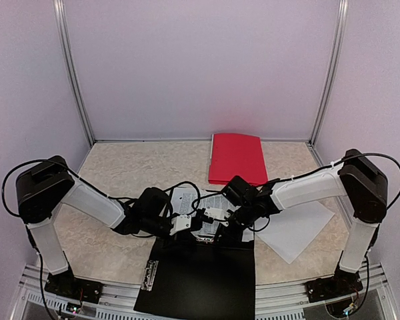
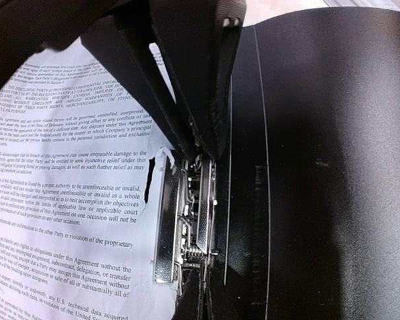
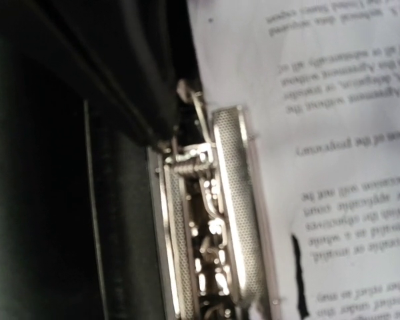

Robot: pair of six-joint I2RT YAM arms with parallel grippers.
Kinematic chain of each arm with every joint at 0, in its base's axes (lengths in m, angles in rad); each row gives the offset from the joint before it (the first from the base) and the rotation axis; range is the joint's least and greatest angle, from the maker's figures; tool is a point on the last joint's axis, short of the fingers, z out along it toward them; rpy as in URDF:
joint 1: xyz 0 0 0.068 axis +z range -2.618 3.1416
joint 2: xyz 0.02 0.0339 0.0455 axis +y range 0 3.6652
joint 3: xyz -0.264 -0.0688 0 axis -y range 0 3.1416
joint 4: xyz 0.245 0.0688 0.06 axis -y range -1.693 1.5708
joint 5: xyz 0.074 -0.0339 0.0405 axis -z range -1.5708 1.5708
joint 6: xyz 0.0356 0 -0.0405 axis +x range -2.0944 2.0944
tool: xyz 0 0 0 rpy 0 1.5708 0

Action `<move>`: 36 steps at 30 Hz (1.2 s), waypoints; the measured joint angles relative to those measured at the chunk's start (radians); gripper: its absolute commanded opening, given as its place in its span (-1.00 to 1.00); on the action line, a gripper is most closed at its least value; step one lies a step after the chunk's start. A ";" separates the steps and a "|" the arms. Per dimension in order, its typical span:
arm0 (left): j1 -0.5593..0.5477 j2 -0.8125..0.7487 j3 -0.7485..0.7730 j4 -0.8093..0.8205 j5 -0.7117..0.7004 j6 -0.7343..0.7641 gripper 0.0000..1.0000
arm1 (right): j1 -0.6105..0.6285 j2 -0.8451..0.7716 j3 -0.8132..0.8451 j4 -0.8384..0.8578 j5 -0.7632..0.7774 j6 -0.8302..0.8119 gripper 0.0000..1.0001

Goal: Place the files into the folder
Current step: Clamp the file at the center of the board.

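Presently, the files are found in two places. Printed sheets [image 1: 210, 200] lie at the middle of the tabletop [image 1: 120, 173]. Their near edge reaches the far edge of the open black folder [image 1: 200, 280], which is spread at the middle of the near edge and overhangs it. One blank sheet [image 1: 295, 232] lies apart, towards the near right corner. A red folder [image 1: 237, 159] is noted at the far edge.

Handling is judged as follows. The sheets are light, thin and limp, slippery against one another, and readily creased or torn. A dark slit is seen in the printed sheet beside the metal clip [image 2: 187, 227]. A hold is best taken at a free edge or corner raised off the surface, with the stack kept together.

The left gripper [image 2: 199, 148] is seen clenched with nothing between its fingers. Its tips are set at the spring end of the clip, with the printed sheet just beside. The right gripper [image 1: 210, 217] is taken as closed and is placed at the same clip from the opposite side. Whether the clip's wire lever is pinched cannot be told. Neither gripper is seen holding paper.
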 measured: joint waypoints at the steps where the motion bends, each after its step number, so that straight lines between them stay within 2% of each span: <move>1: 0.006 -0.002 -0.005 0.004 0.002 -0.001 -1.00 | 0.004 0.004 0.005 0.002 0.009 -0.003 -1.00; 36: 0.086 -0.044 -0.077 0.047 0.006 0.066 -1.00 | 0.103 0.096 0.126 -0.024 0.216 0.065 -1.00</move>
